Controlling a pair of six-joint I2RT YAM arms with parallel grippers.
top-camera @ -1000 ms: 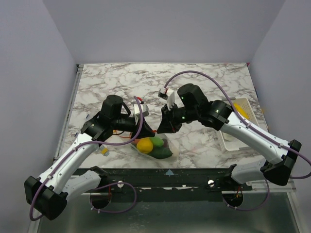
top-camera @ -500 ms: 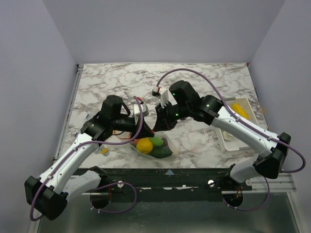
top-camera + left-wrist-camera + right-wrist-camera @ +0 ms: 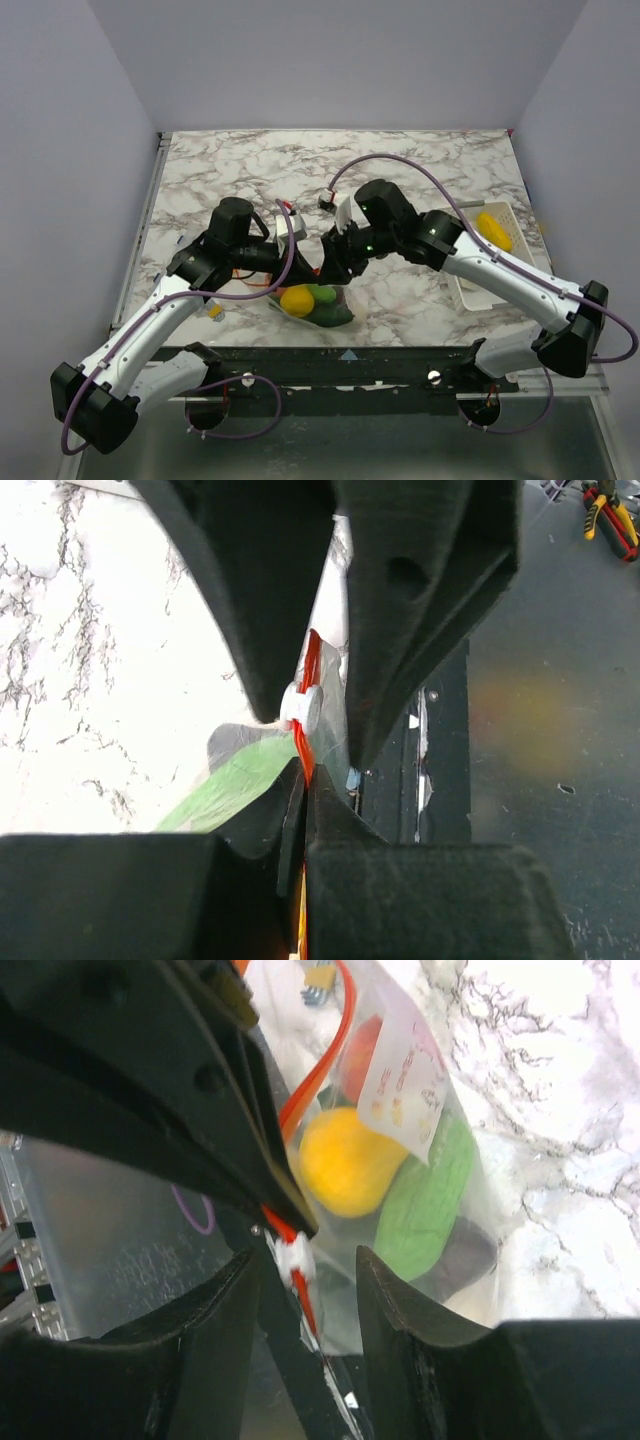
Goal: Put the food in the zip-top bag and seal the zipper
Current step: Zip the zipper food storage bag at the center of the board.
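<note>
With my left gripper (image 3: 303,780) clamped on the thin red-orange zipper strip (image 3: 312,665) of the clear floppy bag (image 3: 405,1080) at the near edge of the marble table (image 3: 250,165), toy food (image 3: 345,1165) inside, and my right gripper (image 3: 305,1260) standing apart around the small white slider (image 3: 297,1253), the unsupported mouth may sag unsealed.

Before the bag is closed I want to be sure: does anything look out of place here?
Yes. One yellow piece lies in the white tray at the right, outside the zip-top bag, while the left gripper pinches the zipper. Nothing looks spilled or damaged.
</note>
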